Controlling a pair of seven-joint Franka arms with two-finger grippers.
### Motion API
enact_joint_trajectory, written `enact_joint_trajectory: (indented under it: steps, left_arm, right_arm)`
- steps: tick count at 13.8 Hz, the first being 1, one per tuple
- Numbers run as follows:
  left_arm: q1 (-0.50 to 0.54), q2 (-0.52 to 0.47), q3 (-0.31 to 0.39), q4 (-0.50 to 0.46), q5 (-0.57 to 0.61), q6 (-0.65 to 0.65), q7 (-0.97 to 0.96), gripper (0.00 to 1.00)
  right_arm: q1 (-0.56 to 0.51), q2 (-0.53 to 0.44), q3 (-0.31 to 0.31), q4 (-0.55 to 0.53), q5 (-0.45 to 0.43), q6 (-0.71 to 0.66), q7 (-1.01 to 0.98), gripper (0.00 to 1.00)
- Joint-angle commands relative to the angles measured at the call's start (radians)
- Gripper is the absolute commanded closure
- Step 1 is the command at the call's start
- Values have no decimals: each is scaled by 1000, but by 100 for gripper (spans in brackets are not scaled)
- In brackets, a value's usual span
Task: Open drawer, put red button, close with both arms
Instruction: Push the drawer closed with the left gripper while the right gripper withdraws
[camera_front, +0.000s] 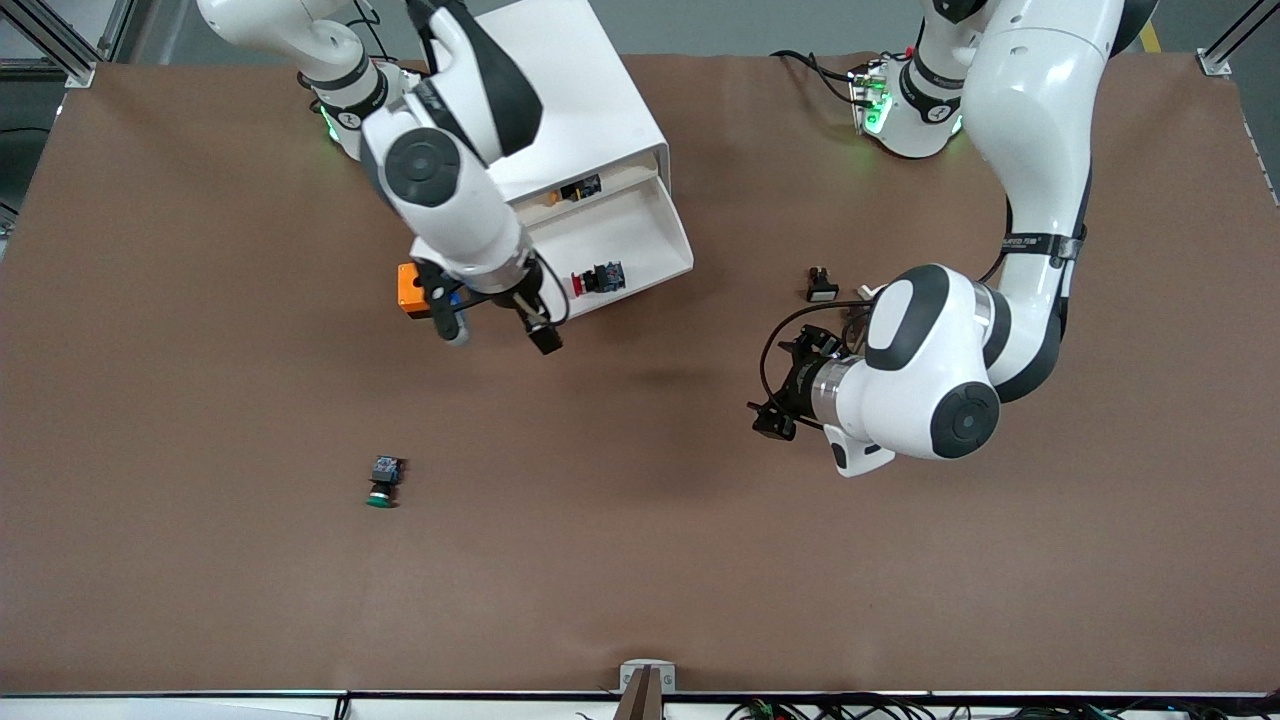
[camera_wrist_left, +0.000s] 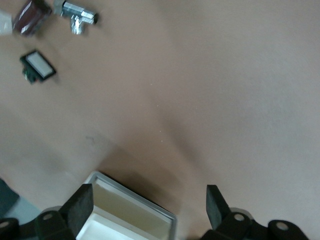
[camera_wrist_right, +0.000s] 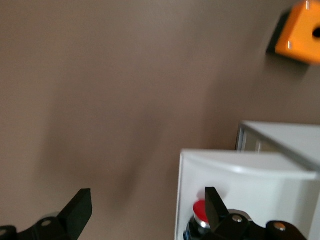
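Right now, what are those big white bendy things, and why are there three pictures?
Those are two robot arms bolted to a brown table. One picture looks down from a high camera; the other two come from small cameras on each arm's wrist. Each arm ends in a black claw with two fingers. The right gripper hangs open above the front edge of a pulled-out drawer in a white cabinet, holding nothing. A red button lies in that drawer. The left gripper waits open over bare table, also holding nothing. An orange box sits by the cabinet. A green button lies nearer the high camera. A small black switch and a metal fitting lie toward the left arm's end.
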Motion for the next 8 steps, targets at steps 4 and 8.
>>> enact_joint_trajectory:
  steps: [4, 8]
  left_arm:
    - [-5, -21, 12, -16, 75, 11, 301, 0]
    - [-31, -20, -14, -20, 181, 46, 420, 0]
  right_arm:
    - [-206, -46, 17, 114, 1, -185, -390, 0]
    - [-381, -109, 16, 148, -5, -345, -768, 0]
